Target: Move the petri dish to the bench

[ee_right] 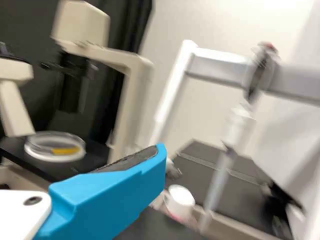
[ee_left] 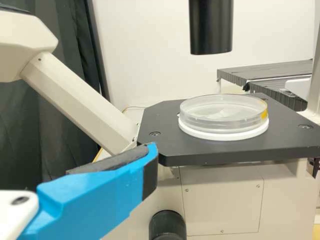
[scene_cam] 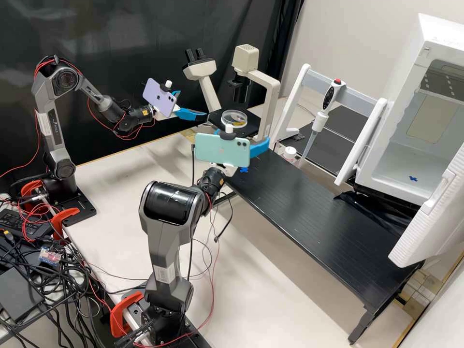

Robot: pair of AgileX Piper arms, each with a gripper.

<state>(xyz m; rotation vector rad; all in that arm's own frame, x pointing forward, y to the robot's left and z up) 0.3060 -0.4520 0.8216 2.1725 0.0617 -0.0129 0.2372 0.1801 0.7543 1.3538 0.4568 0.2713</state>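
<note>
Right arm (scene_cam: 162,241) is looming closest; it and the left arm (scene_cam: 54,128) are holding their jaws open, gripping nothing. Petri dish (ee_left: 223,115) is sitting on the microscope stage (ee_left: 200,151), so we're probably lining up pickup; next move's needing a level side grip.

Grippers: 2, left gripper (scene_cam: 193,103) and right gripper (scene_cam: 244,133), each with 2 blue fingers (ee_left: 95,192). Arms (scene_cam: 166,241): 2, one behind each finger pair. Phones (scene_cam: 222,149): 2, one beside each pair. Petri dish (scene_cam: 234,121): 1, near both pairs. Microscope (scene_cam: 272,89): 1, past the left fingers; eyepieces (scene_cam: 189,55): 2 on it. Pipette (scene_cam: 327,99): 1, past the right fingers. White-capped bottle (scene_cam: 289,153): 1, also past those. Blue crosses: 2, one mark (scene_cam: 243,169) near the right fingers, another (scene_cam: 413,179) well apart. Orange-red clamps (scene_cam: 121,316): 3, well back from all fingers. Cables: too tangled to count.
</note>
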